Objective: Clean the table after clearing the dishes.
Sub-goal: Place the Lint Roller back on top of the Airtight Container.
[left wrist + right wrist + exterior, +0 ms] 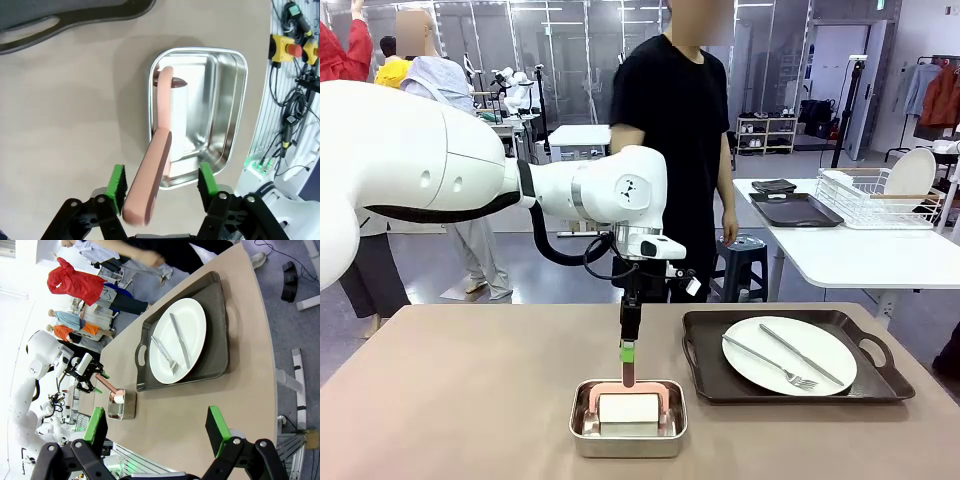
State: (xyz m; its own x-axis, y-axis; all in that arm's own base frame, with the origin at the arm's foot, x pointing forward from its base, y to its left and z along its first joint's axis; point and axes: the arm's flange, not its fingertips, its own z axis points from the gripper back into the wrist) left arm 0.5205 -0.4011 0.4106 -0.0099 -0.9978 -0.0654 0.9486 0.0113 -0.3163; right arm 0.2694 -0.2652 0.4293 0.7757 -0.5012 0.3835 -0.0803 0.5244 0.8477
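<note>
While pan (627,444) holds roller (628,409), plate (766,376) on tray (704,352)

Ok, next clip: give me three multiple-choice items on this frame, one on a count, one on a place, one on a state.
1. The tray holds: A three plates; B one plate; C two plates.
2. The roller lies: A on the tray; B on the plate; C in the pan.
3. The left gripper is: A open about the roller's handle; B shut on the plate; C shut on nothing.
Key: 1 B, a single plate sits there; 2 C, the pan's walls ring it; 3 A, the pads stand apart, with a clear gap beside the handle.
</note>
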